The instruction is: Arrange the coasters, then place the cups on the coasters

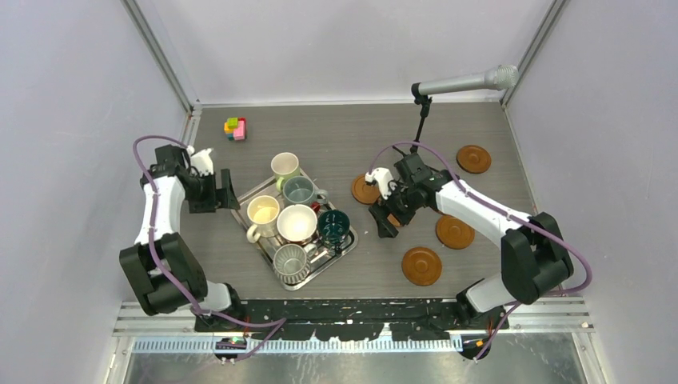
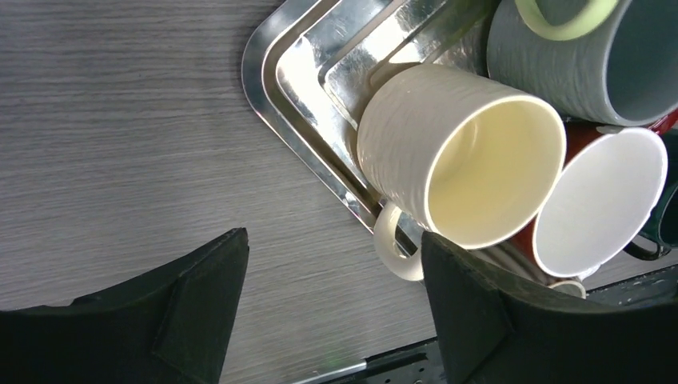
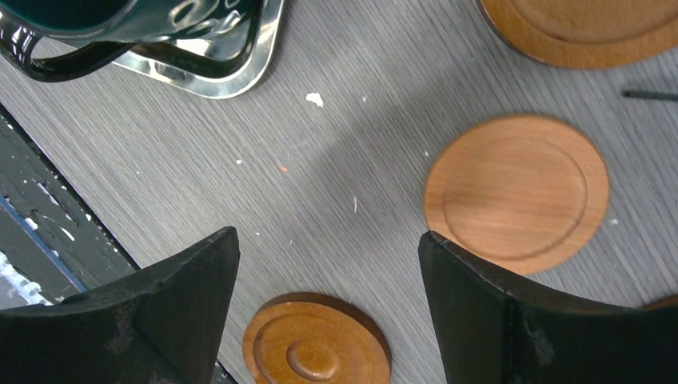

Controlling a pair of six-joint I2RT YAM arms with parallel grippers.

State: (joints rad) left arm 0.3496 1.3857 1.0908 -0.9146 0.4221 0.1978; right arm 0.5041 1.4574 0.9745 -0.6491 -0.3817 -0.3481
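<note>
Coasters [image 1: 454,231] lie scattered on the right side of the table [image 1: 336,136], so your right arm [image 1: 480,208] is nearer: one coaster [image 3: 316,348] sits below the spread, empty right fingers [image 3: 160,320]. Your left fingers [image 2: 160,320], also spread and empty, hover by the tray [image 2: 264,96] of cups [image 2: 464,160].

No readable text, label, brand, number or sign is showing in any view; the cups [image 1: 264,210], coasters [image 1: 421,266], steel tray [image 2: 297,96] and microphone [image 1: 468,82] are presenting no legible marking.
</note>
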